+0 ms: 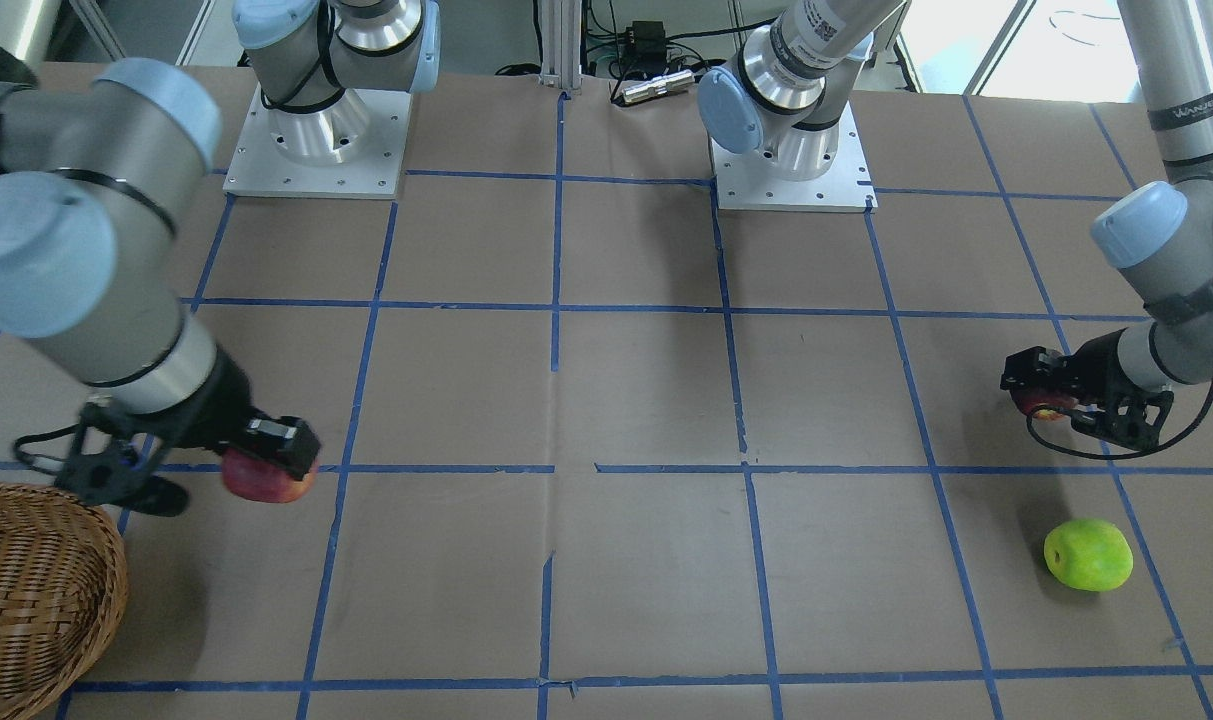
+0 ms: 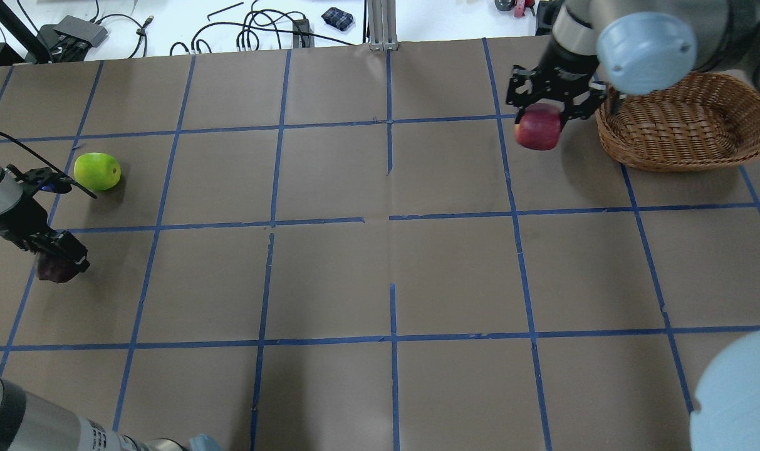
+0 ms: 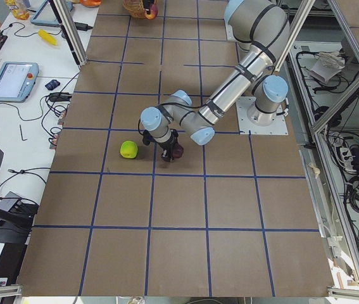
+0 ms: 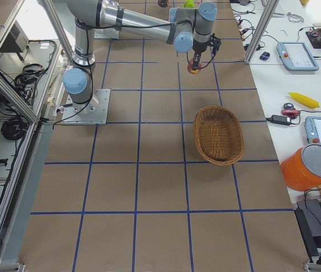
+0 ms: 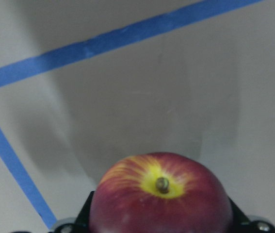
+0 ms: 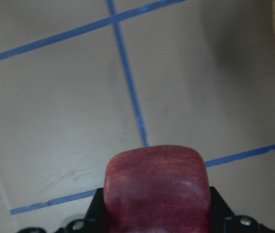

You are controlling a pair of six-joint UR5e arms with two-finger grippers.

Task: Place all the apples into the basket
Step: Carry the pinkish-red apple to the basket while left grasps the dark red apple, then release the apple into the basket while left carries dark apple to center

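The right claw (image 2: 541, 119) grips the red apple (image 2: 538, 130) near the basket (image 2: 685, 164), outside its rim. At the opposite end of the worktop (image 2: 386, 275), the left claw (image 2: 61, 258) clamps the maroon apple (image 2: 51, 271). The green apple (image 2: 97, 171) lies loose nearby.

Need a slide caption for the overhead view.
Right gripper holds red apple by basket; left gripper holds dark apple; green apple lies loose.

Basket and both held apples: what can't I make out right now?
Front-facing view: left and bottom edges cut off the basket.
Overhead: the right arm's joint covers some basket rim; the left jaws hide most of the maroon apple.
Right wrist view: bottom edge cuts off the red apple.
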